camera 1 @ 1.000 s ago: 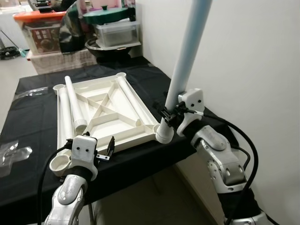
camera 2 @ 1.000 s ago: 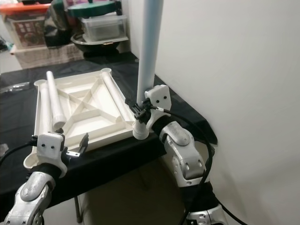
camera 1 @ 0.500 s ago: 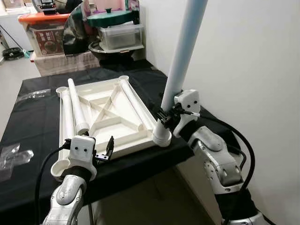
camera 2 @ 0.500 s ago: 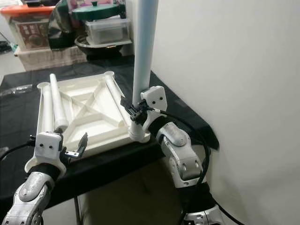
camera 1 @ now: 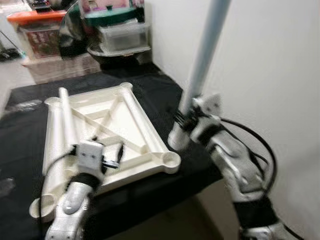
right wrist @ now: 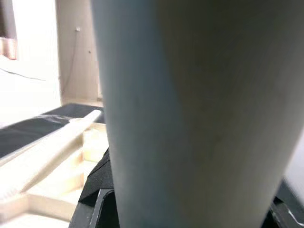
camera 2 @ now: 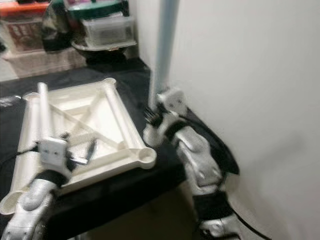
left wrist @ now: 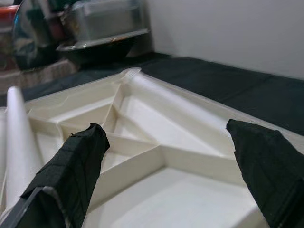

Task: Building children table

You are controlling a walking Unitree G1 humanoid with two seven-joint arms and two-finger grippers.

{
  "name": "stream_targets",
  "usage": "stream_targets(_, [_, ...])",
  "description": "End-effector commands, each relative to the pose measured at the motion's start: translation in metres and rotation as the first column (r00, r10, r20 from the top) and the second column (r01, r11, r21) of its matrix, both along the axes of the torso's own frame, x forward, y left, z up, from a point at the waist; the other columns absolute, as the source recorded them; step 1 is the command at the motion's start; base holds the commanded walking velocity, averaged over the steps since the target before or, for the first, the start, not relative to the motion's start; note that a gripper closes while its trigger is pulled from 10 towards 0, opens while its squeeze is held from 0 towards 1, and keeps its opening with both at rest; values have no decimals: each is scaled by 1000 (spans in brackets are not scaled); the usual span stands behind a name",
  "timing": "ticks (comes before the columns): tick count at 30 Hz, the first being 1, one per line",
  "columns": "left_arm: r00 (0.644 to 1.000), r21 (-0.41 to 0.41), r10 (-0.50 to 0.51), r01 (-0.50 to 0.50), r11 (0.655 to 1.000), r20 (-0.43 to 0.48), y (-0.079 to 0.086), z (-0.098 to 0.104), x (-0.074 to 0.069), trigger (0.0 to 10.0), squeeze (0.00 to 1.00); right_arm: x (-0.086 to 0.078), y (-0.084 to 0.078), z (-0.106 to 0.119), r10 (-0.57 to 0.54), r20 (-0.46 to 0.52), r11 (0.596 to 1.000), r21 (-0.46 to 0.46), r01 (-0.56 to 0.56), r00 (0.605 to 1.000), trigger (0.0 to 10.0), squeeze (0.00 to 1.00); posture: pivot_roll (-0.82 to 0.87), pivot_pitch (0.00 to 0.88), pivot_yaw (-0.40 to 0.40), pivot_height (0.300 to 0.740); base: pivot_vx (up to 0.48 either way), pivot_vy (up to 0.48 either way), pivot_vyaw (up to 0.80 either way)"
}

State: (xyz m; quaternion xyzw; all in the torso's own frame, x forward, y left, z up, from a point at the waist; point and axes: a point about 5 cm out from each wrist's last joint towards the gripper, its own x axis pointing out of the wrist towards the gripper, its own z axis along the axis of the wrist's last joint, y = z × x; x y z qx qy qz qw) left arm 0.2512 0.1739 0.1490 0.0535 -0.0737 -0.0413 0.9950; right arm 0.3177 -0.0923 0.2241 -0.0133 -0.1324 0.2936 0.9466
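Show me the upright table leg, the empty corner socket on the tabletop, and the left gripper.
table leg (camera 1: 202, 60), left eye view, mid shaft
corner socket (camera 1: 170, 160), left eye view, round opening
left gripper (left wrist: 166, 171), left wrist view, midway between its open fingertips

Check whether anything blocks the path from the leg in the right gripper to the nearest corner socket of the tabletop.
Nothing visible does. The right gripper holds the white leg upright, its foot beside the open corner socket of the upturned tabletop.

Head cams look down on tabletop (camera 1: 100, 135); wrist cams close on it.
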Motion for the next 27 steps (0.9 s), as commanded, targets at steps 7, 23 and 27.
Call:
stream_targets(7, [1000, -18, -5, 5, 1000, -4, 0, 0, 0, 10000, 0, -2, 2, 1, 20, 17, 1000, -8, -20, 1000, 10000, 0, 2, 0, -21, 740, 0, 0, 0])
stream_targets(23, [995, 3, 59, -59, 998, -85, 12, -17, -13, 10000, 0, 0, 14, 0, 285, -28, 946, -151, -286, 958, 10000, 0, 28, 0, -39, 740, 0, 0, 0])
stream_targets(27, [994, 1, 58, -58, 998, -90, 10, -19, -18, 10000, 0, 12, 9, -8, 326, -85, 921, -196, -337, 941, 10000, 0, 43, 0, -49, 740, 0, 0, 0])
